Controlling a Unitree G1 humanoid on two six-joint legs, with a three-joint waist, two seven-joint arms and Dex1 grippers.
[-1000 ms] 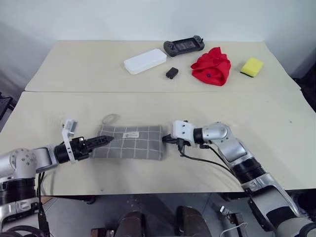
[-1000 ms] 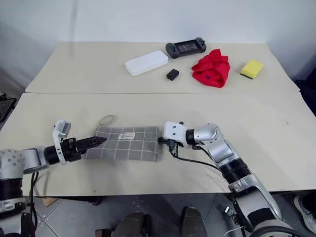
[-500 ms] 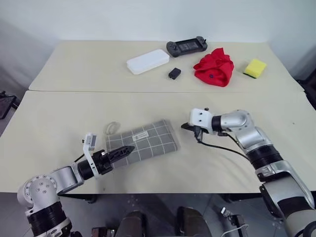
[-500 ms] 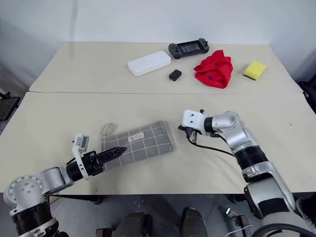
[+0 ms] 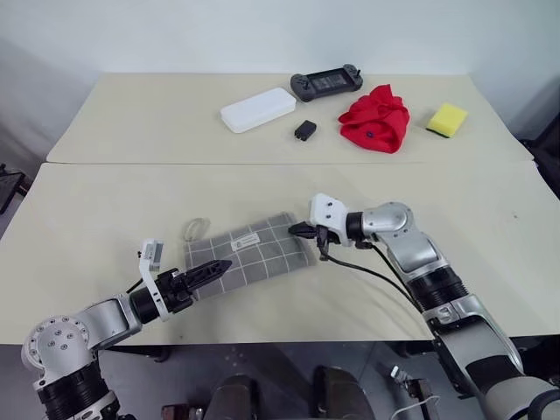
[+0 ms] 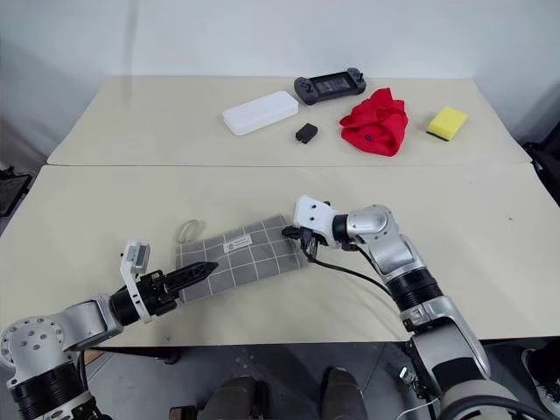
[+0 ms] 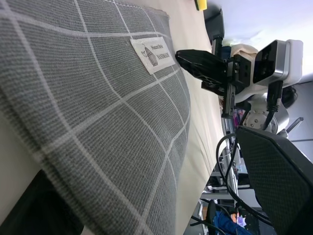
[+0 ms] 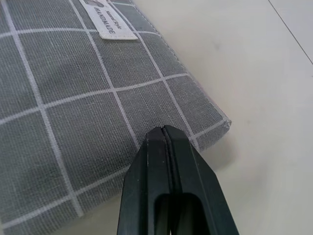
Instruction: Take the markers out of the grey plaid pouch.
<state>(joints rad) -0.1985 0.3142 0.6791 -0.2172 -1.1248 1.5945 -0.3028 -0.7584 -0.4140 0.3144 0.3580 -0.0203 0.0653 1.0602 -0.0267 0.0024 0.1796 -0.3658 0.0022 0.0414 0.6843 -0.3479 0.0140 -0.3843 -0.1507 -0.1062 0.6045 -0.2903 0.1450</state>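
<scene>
Grey plaid fabric lay flat on the near desk [image 5: 105,188]: the grey plaid pouch [image 5: 249,248], slightly askew, label side up, its light loop [image 5: 198,227] at the far left corner. No markers were to be seen, so I judged them to be inside and the pouch unopened; the step in hand looked like getting a hold on the pouch before opening it. The left claw [image 5: 210,269] reached in at the pouch's near left edge with its fingers wide apart; the left wrist view showed the fabric running between the two fingers, one under the edge and one clear above it, so nothing was clamped. The right claw [image 5: 300,231] was pressed fully shut, empty, its tip over the pouch's right end near the corner; whether it touched the cloth could not be told. I could not make out a zipper or its pull in any view. The next move, as I judged it, called for the left claw to close on the pouch's edge to steady it, and for the right claw to open and find the closure.
</scene>
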